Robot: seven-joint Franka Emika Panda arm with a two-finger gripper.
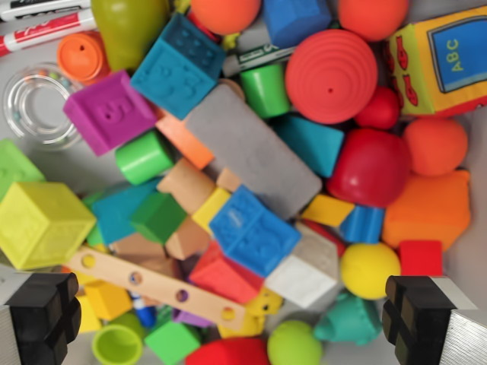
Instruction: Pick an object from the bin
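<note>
Wrist view looks straight down into the bin (46,156), packed with toys. Largest piece: grey foam brick (255,148), lying diagonally across the middle, resting on other blocks. At upper right, red ridged disc (331,76), just beside the brick's upper end. Right edge, top: yellow soft cube marked ABC (441,57), partly cut off. Below it an orange lumpy shape (428,207), and between that and the brick a glossy red rounded piece (370,167). Teal cube (179,65) sits at the brick's upper left end, touching it; purple cube (110,110) just left of the teal one. Lime-yellow cube (42,222) at the left edge. Blue embossed cube (251,230) lies against the brick's lower side. Wooden strip with holes (156,287) runs diagonally along the lower left, over smaller blocks. Yellow ball (369,270) lower right, near my right finger. Clear ring (34,103) at upper left, on bare bin floor.

My pincer (236,323) is spread wide, holding nothing; black fingers (42,315) show at both lower corners, above the pile.
</note>
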